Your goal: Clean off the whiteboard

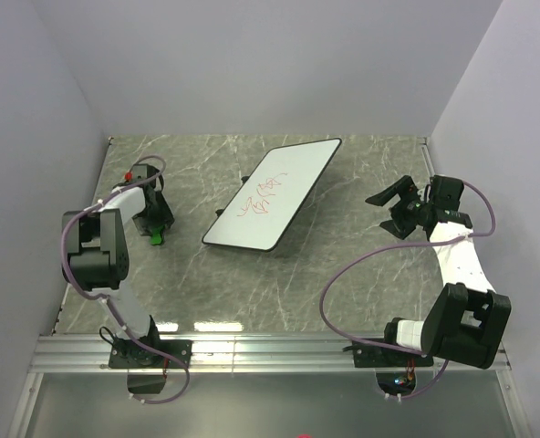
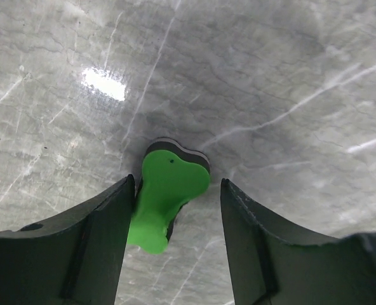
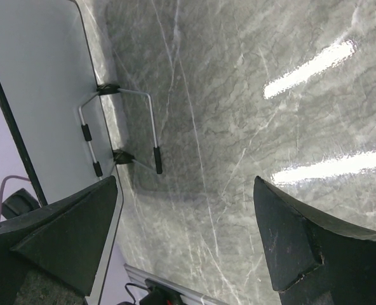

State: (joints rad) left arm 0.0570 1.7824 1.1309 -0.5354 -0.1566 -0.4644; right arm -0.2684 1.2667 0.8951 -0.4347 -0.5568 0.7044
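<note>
left gripper [image 2: 177, 183]: jaws apart, 1 finger each side of green eraser [image 2: 169, 190] on table [image 1: 343, 274] | right gripper [image 3: 185, 184]: jaws spread wide above table | whiteboard [image 1: 275, 196]: red scribbles on it

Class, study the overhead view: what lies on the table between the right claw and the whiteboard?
Nothing: only bare marbled table separates the right claw from the whiteboard, as the overhead view shows most clearly.
</note>
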